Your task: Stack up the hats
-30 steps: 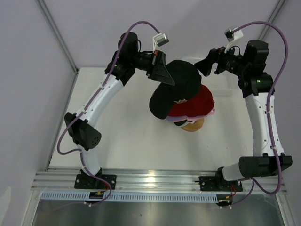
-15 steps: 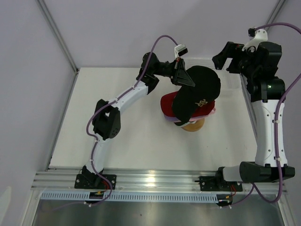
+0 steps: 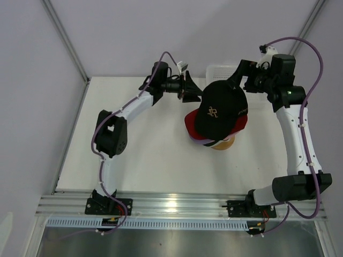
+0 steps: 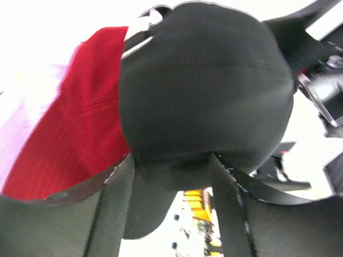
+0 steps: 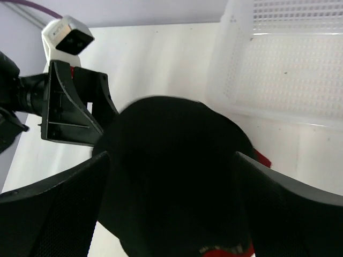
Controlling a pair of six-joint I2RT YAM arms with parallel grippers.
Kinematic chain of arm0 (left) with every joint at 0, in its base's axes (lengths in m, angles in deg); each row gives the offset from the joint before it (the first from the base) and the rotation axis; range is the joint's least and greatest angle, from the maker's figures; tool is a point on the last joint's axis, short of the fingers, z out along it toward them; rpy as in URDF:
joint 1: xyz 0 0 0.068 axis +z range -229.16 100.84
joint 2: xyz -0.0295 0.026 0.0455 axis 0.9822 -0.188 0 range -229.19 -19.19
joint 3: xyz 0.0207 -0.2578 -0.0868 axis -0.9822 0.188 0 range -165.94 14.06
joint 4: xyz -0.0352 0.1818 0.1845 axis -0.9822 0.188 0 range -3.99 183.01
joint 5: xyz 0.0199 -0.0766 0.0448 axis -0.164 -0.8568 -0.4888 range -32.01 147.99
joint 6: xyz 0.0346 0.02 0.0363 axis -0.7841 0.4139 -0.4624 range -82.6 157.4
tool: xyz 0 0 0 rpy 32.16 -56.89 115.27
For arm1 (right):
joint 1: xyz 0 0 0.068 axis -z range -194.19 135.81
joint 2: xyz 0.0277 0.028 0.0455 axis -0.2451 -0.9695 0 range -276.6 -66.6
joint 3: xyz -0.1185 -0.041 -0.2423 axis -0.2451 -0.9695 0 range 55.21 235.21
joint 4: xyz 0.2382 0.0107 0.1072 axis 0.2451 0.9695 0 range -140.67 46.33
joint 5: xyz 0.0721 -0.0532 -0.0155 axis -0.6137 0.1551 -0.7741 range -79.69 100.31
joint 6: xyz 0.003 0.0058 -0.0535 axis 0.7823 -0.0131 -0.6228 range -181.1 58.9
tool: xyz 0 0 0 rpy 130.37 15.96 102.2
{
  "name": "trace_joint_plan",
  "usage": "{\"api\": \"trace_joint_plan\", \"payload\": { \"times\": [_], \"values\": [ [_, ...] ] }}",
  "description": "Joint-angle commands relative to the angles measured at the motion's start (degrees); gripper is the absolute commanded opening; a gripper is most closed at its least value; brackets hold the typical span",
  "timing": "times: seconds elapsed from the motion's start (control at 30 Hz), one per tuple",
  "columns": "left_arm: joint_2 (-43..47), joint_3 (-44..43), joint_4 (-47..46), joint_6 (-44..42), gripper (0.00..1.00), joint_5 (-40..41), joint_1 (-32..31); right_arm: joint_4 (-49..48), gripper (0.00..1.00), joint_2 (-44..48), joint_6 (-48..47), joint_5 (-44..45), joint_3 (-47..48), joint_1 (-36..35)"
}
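Observation:
A black hat (image 3: 218, 108) with a small front logo sits on top of the stack, over a red hat (image 3: 191, 124). A lavender hat's edge (image 4: 21, 123) shows under the red one (image 4: 91, 123). The stack rests on a round wooden stand (image 3: 223, 143). My left gripper (image 3: 193, 93) is at the black hat's left rear edge. It is open, its fingers (image 4: 115, 182) apart beside the crown (image 4: 209, 91). My right gripper (image 3: 239, 81) hovers open above the hat's back right, its fingers (image 5: 59, 203) wide on either side of the black hat (image 5: 171, 209) in its view.
A white plastic mesh basket (image 3: 218, 70) stands at the table's far edge behind the stack, large in the right wrist view (image 5: 289, 69). The white table (image 3: 144, 155) spreads left and in front of the stand. A metal rail (image 3: 177, 203) runs along the near edge.
The left arm swung the black hat rightwards onto the stack, brim turning to the front, then its jaws opened. The right arm came down close behind the hat.

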Motion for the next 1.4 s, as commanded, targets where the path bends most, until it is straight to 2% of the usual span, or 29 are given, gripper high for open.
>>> {"api": "trace_joint_plan", "payload": {
  "times": [0.0,0.1,0.23,0.27,0.33,0.37,0.47,0.57,0.63,0.67,0.7,0.77,0.8,0.87,0.93,1.03,1.13,1.37],
  "values": [
    [8.58,-5.93,20.82,-18.02,0.63,6.33,-0.37,-2.15,0.98,-0.75,-1.09,-0.47,0.70,-2.44],
    [10.16,-8.13,27.25,-21.98,0.74,13.52,-0.37,-1.97,0.98,-2.33,-1.53,1.72,1.23,-4.72],
    [13.15,-10.86,47.77,-25.77,0.75,30.91,-0.37,-1.36,0.99,-3.74,0.75,7.78,1.67,-5.96],
    [14.37,-10.61,50.28,-25.60,0.75,37.99,-0.37,-1.18,0.99,-3.91,1.71,9.19,1.67,-6.05],
    [19.02,-7.89,53.37,-23.50,0.75,43.23,-0.72,-0.48,0.98,-3.83,3.99,13.58,1.41,-6.05],
    [21.22,-1.61,53.29,-22.61,0.76,46.47,-1.25,-0.13,0.98,-3.65,4.44,14.46,1.15,-6.05],
    [29.83,7.81,47.87,-17.96,0.76,47.12,-2.65,1.28,0.94,-3.21,6.64,18.33,0.53,-5.96],
    [35.56,18.18,43.91,-12.07,0.75,47.56,-7.82,2.68,0.86,-3.03,8.13,20.01,-0.87,-6.05],
    [38.71,20.76,41.61,-7.52,0.75,49.83,-10.21,3.65,0.79,-2.95,8.84,21.67,-1.93,-6.40],
    [39.60,24.78,40.30,-6.18,0.75,50.37,-12.13,3.74,0.78,-2.86,8.93,21.51,-2.37,-6.57],
    [40.57,26.12,37.06,-4.43,0.75,51.94,-13.02,3.83,0.78,-2.77,9.01,22.20,-2.98,-6.75],
    [43.89,34.62,33.01,1.72,0.76,54.14,-14.95,3.92,0.77,-2.33,9.36,23.43,-4.47,-7.45],
    [45.05,36.75,30.64,4.09,0.76,55.63,-17.40,3.66,0.73,-2.25,9.63,25.26,-5.00,-7.71],
    [48.20,43.67,22.20,10.33,0.79,64.66,-22.40,1.56,0.69,-1.28,10.07,26.42,-7.81,-8.24],
    [48.49,44.50,18.15,14.02,0.79,72.03,-25.93,1.63,0.65,-0.75,11.82,27.39,-8.96,-8.33],
    [47.08,43.80,18.22,16.32,0.80,77.25,-28.14,1.37,0.64,-0.40,12.35,28.44,-9.49,-8.94],
    [45.06,45.38,10.08,17.81,0.79,77.18,-28.67,-0.12,0.64,1.18,12.88,29.76,-11.50,-9.65],
    [41.63,43.63,6.88,17.64,0.77,81.39,-31.13,-1.00,0.64,5.75,14.73,30.55,-15.90,-9.83]
  ]
}}
